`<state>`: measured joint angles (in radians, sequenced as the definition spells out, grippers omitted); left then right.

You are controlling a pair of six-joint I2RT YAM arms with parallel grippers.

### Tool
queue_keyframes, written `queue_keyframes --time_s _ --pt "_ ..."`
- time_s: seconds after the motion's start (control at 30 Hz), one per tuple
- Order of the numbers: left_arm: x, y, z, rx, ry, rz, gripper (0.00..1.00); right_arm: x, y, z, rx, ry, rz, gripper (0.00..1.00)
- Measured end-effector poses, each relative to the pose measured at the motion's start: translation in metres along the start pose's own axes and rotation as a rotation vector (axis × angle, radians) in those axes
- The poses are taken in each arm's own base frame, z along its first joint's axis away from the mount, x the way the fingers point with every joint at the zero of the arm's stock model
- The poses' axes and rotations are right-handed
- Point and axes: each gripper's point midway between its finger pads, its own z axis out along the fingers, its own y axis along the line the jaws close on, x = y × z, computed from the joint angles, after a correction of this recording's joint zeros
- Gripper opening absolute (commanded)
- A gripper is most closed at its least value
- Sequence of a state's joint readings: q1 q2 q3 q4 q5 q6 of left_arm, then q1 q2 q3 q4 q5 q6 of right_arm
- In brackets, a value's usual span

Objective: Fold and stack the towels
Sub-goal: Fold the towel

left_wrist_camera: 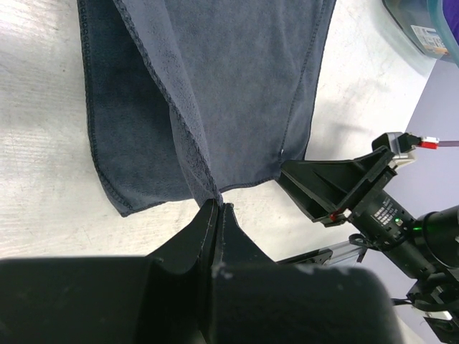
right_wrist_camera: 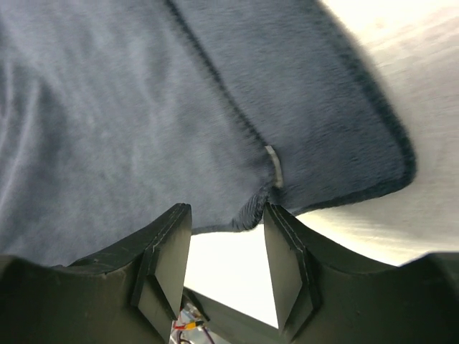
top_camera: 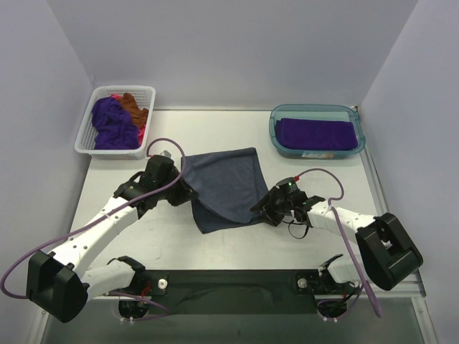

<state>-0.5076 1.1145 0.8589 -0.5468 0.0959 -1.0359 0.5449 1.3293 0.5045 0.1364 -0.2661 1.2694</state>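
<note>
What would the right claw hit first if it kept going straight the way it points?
The blue-grey towel: its hemmed edge lies right at the tips of the right gripper, whose jaws stand apart. That edge would likely slide between them first, though its height above the table is unclear.

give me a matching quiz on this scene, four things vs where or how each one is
1 slate towel
2 folded purple towel
3 left gripper
4 right gripper

a in the teal tub
b jaws apart at a towel edge
c lying on the table
d shut on the slate towel's hem

Pairs: 1-c, 2-a, 3-d, 4-b
</note>
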Motion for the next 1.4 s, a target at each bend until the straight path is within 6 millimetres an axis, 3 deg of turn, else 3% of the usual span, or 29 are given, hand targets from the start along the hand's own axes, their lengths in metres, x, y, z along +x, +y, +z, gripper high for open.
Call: queue_keyframes --time_s 0.2,0.4,0.67,0.8,1.13,1.27,1.4 --pt "0.000 0.001 0.000 -0.001 0.001 0.000 0.00 0.002 -0.014 0.008 0.039 0.005 0.006 0.40" --pt "0.002 0.004 0.002 -0.009 0.005 -0.001 0.00 0.000 -0.013 0.009 0.032 -0.007 0.006 0.36" --pt "0.004 0.008 0.003 -0.017 0.010 -0.001 0.00 -0.005 -0.007 0.001 0.010 -0.036 -0.015 0.18" --pt "0.007 0.012 0.004 -0.026 0.015 -0.003 0.00 -0.008 -0.004 -0.002 0.007 -0.051 -0.031 0.00" --pt "0.010 0.018 0.004 -0.032 0.019 -0.003 0.00 -0.009 -0.004 -0.002 0.011 -0.053 -0.060 0.00" --pt "0.010 0.018 0.004 -0.032 0.019 -0.003 0.00 -0.009 -0.004 -0.002 0.013 -0.051 -0.066 0.15" --pt "0.010 0.018 0.004 -0.031 0.019 -0.003 0.00 -0.006 -0.010 0.004 0.041 -0.033 -0.061 0.18"
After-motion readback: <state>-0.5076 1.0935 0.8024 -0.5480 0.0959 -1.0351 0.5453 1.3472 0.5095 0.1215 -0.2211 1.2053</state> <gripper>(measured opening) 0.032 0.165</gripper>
